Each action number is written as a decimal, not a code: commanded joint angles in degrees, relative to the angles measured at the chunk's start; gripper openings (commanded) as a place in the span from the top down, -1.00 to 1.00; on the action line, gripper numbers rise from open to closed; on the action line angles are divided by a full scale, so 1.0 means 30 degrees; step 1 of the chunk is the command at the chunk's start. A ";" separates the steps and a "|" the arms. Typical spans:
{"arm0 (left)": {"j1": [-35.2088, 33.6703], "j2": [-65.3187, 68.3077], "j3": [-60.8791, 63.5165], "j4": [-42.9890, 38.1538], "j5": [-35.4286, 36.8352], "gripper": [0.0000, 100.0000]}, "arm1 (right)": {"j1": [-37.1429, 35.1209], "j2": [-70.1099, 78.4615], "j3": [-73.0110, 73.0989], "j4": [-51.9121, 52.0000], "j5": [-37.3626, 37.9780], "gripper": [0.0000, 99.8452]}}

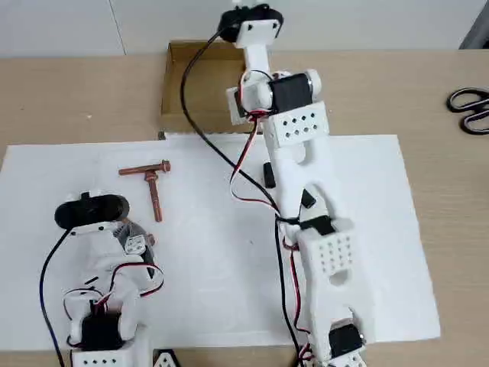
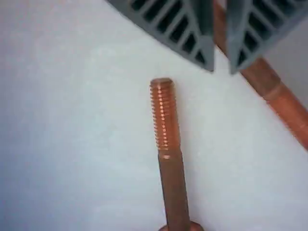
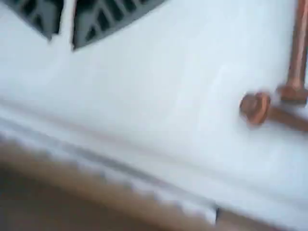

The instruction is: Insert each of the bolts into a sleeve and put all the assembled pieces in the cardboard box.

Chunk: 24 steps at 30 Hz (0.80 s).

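Observation:
Two copper bolts lie on the white paper (image 1: 199,252): one crosswise (image 1: 144,170) and one lengthwise (image 1: 155,197), their heads close together. The lengthwise bolt's threaded end (image 2: 162,110) points at my left gripper (image 2: 220,70), which hangs just short of it with its fingers close together. A second copper rod (image 2: 274,98) runs under those fingers; I cannot tell whether they touch it. The left arm (image 1: 103,229) sits at the near left. The right arm (image 1: 302,145) stretches toward the cardboard box (image 1: 179,84). My right gripper (image 3: 62,43) is shut above the paper's far edge, with both bolt heads (image 3: 255,108) off to its side.
Scissors (image 1: 470,107) lie on the wooden table at the far right. A small black piece (image 1: 269,174) rests on the paper beside the right arm. Black and red cables (image 1: 229,164) trail from the right arm across the paper.

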<state>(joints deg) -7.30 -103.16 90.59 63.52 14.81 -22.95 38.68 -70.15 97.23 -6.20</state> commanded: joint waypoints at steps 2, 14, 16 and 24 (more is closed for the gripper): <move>-0.0088 -0.0234 -0.0161 0.0000 0.0059 0.99 | -0.0220 -0.5319 0.7179 -0.0103 -0.0264 0.96; 0.0029 -0.0234 -0.0190 -0.0029 0.0059 0.99 | 0.0718 -0.5788 1.1839 -0.0190 -0.0147 0.96; 0.0029 -0.0234 -0.0190 -0.0029 0.0029 0.99 | 0.0718 -0.5260 1.1839 -0.0190 -0.0117 0.93; 0.0029 -0.0234 -0.0190 -0.0176 0.0029 0.99 | 0.0718 -0.3707 1.1839 -0.0220 -0.0117 0.68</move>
<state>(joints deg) -7.30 -103.16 90.59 63.52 14.81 -21.19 27.52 -34.37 97.14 -6.20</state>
